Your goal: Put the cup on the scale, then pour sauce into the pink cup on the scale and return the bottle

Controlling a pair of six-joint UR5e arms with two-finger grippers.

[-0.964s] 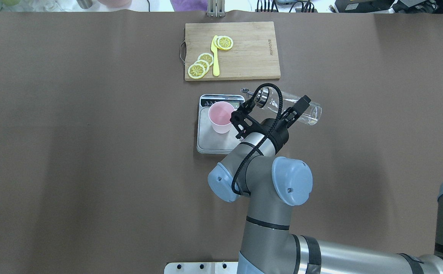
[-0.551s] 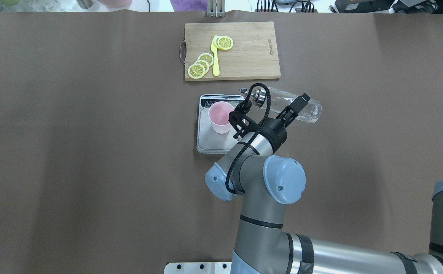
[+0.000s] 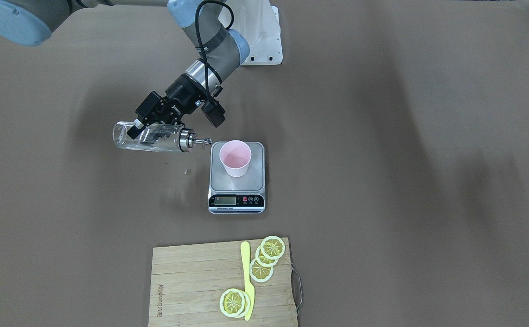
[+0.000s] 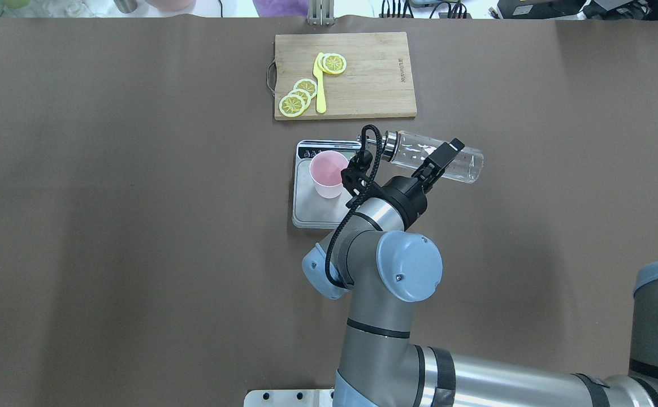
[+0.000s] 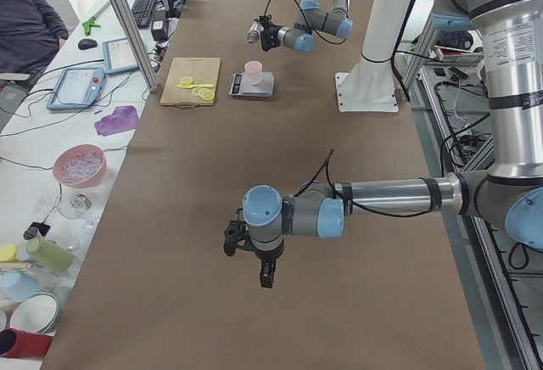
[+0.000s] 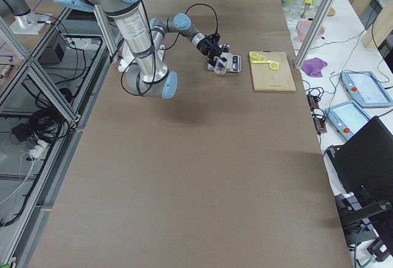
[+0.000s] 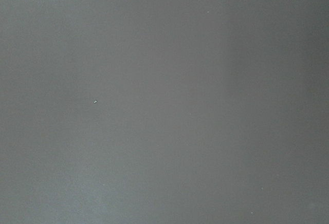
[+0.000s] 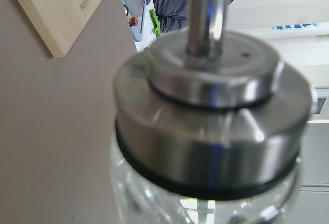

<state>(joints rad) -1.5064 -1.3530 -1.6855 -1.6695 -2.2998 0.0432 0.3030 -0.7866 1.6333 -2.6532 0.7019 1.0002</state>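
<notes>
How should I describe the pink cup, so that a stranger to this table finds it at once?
On the brown table, a steel kitchen scale lies just on the robot's side of the wooden cutting board. The cup stands upright on the scale's platform. It is small, pale pink and opaque, unlike the clear bottle held beside it.

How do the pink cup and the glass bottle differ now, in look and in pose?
The cup is opaque pale pink; the bottle is clear glass with a silver metal collar. The cup stands upright on the scale; the bottle lies almost level in the air, held by the right gripper. The cup is short and tapered; the bottle is long and cylindrical. Both are containers without handles.
</notes>
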